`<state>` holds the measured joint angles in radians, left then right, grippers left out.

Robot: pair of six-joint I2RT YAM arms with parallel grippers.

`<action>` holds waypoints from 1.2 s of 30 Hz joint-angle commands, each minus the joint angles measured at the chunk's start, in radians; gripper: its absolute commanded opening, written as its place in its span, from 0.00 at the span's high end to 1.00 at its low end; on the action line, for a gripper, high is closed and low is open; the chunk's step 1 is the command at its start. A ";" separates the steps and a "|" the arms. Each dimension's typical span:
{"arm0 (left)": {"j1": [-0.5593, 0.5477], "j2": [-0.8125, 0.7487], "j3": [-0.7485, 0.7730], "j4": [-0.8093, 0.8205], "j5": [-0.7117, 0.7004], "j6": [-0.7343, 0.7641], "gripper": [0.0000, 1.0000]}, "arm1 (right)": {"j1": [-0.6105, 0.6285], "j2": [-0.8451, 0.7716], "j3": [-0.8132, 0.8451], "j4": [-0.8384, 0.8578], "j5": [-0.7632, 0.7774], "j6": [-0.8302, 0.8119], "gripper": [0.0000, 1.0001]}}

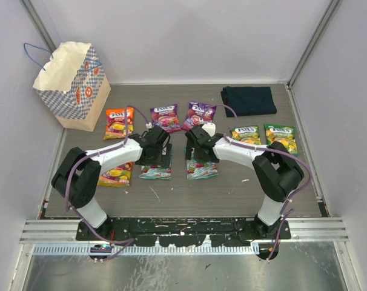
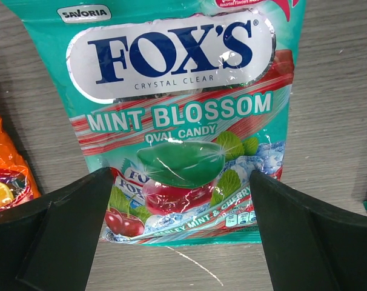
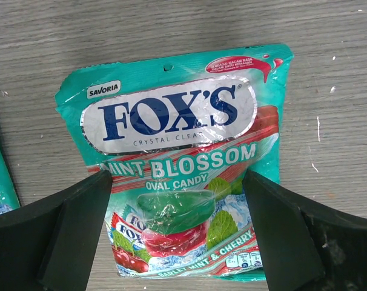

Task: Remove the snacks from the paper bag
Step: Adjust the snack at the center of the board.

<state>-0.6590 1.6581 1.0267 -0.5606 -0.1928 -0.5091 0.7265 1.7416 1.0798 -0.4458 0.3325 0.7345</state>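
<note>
Left pincer point(image 2: 178, 182): jaws spread wide, holding nothing, pointed down over the left teal packet point(image 2: 183, 109). That packet lies flat on the tabletop point(image 2: 329, 91) with its lower edge between the fingers.
Right pincer point(image 3: 177, 182): also wide apart and empty, above the right teal packet point(image 3: 177, 139), which also lies flat.
Left arm point(image 1: 105, 154) and right arm point(image 1: 244, 151): elbows bent outward, forearms reaching inward to the middle, wrists tipped down.
Beside the left arm: one orange packet point(image 1: 115, 176).
Farther back, in a row: orange-red packet point(image 1: 119, 121), two purple packets point(image 1: 165, 117), two green packets point(image 1: 246, 134) at the right.
Paper bag point(image 1: 71, 85): upright, mouth open, far-left corner, well apart from both pincers.
Dark cloth point(image 1: 249, 100): far right.
</note>
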 commanded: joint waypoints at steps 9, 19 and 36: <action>-0.004 0.053 0.029 0.085 0.061 -0.116 0.00 | 0.016 0.013 0.025 -0.006 -0.030 0.032 0.04; -0.017 0.046 0.042 0.077 0.090 -0.108 0.00 | 0.015 0.003 0.028 0.028 -0.039 0.026 0.04; 0.041 -0.378 0.127 -0.059 0.001 0.128 0.02 | -0.037 -0.434 -0.035 0.219 -0.149 -0.283 0.00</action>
<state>-0.6666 1.3911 1.1103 -0.6205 -0.1638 -0.4709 0.7246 1.4063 1.0931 -0.3729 0.2947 0.5983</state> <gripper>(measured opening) 0.980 0.999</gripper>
